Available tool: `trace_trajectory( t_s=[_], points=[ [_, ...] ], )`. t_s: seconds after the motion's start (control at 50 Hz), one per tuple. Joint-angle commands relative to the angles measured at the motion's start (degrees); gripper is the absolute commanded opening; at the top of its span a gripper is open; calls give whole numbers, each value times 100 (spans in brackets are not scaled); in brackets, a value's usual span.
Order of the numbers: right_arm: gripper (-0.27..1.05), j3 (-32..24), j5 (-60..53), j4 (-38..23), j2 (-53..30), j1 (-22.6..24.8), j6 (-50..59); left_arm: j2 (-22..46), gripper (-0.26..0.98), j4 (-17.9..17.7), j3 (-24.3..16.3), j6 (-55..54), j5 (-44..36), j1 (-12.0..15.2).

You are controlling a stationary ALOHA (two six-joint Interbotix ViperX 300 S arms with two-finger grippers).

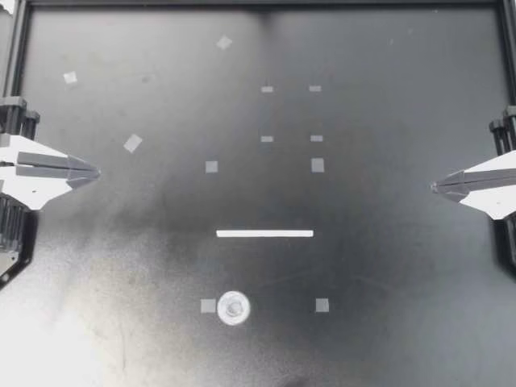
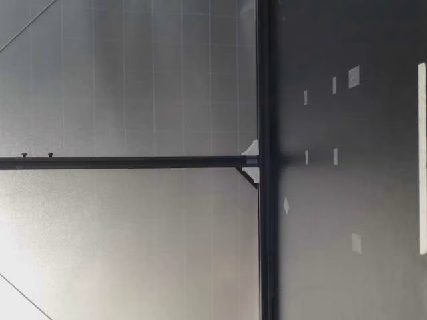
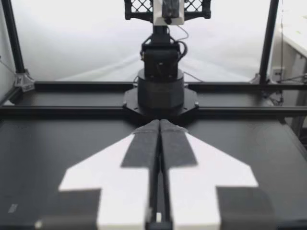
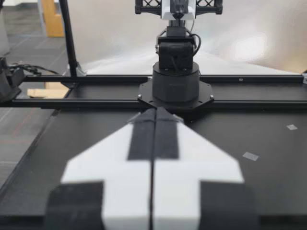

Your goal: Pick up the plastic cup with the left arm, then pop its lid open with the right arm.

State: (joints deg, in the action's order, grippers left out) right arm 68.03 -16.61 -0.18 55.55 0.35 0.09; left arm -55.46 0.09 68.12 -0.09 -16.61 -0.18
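My left gripper (image 1: 97,172) rests at the table's left edge, shut, with nothing between its fingers (image 3: 144,143). My right gripper (image 1: 434,187) sits at the right edge, also shut and empty, its fingers (image 4: 165,129) pressed together. Both point toward the middle of the black table (image 1: 387,266). A small round silvery disc (image 1: 234,308) lies near the front middle, far from both grippers. A white strip (image 1: 264,234) lies flat a little behind the disc. In each wrist view the other arm's base (image 3: 160,91) (image 4: 175,86) stands straight ahead across the table.
Several small grey tape squares (image 1: 211,167) dot the table, some loose ones at the back left (image 1: 133,143). A black frame rail (image 1: 258,4) borders the back. In the low view the rail (image 2: 264,160) and tape marks (image 2: 353,76) show, no gripper.
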Motion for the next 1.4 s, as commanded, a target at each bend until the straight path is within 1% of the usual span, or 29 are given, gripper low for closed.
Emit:
trace_trajectory(
  t_s=[0.0, 0.02, 0.08, 0.12, 0.16, 0.24, 0.34, 0.42, 0.5, 0.56, 0.62, 0.7, 0.86, 1.04, 1.2, 1.28, 1.38],
  points=[
    [7, 0, -44, 0, 9, 9, 0, -88, 0, 0, 229, 70, -97, -79],
    [3, 53, -35, 9, 35, 9, 0, -141, -5, 0, 290, 26, -123, -79],
    [-4, 202, -35, 0, 88, 9, 9, -264, -13, 0, 439, -44, -237, -79],
    [-7, 325, -44, 26, 132, 9, 53, -325, -14, 0, 510, -79, -299, -79],
    [-8, 404, -44, 70, 141, 9, 114, -378, -14, 0, 589, -114, -378, -79],
    [-7, 404, -26, 167, 114, 9, 255, -396, -14, 0, 598, -149, -369, -79],
    [-7, 114, 229, 176, -70, 9, 378, -343, -14, 0, 483, -141, -360, -79],
    [-7, -272, 773, 167, -308, 9, 378, -272, -14, 9, 325, -149, -237, -79],
    [-7, -773, 1424, 176, -712, 9, 387, -62, -13, 0, 53, -149, 193, -79],
    [-7, -1020, 1661, 176, -1002, 18, 396, 132, -13, 9, -123, -149, 501, -114],
    [-7, -1230, 1696, 176, -1327, 26, 387, 387, -10, 9, -316, -141, 747, -176],
    [-7, -1424, 1600, 176, -1714, 105, 378, 598, -6, 0, -413, -141, 791, -255],
    [-7, -1758, 1063, 167, -2549, 396, 396, 932, 6, 0, -369, -193, 571, -466],
    [-7, -2083, 765, 185, -3437, 563, 457, 1283, 26, 0, -220, -457, -9, -642],
    [-7, -2268, 589, 176, -4113, 571, 844, 1802, 46, 0, -88, -571, -571, -791],
    [-7, -2276, 360, 167, -4368, 580, 1020, 2127, 52, 0, -62, -571, -861, -861],
    [-7, -2276, -26, 158, -4693, 659, 1143, 2593, 53, 0, -62, -571, -1160, -940]
  ],
)
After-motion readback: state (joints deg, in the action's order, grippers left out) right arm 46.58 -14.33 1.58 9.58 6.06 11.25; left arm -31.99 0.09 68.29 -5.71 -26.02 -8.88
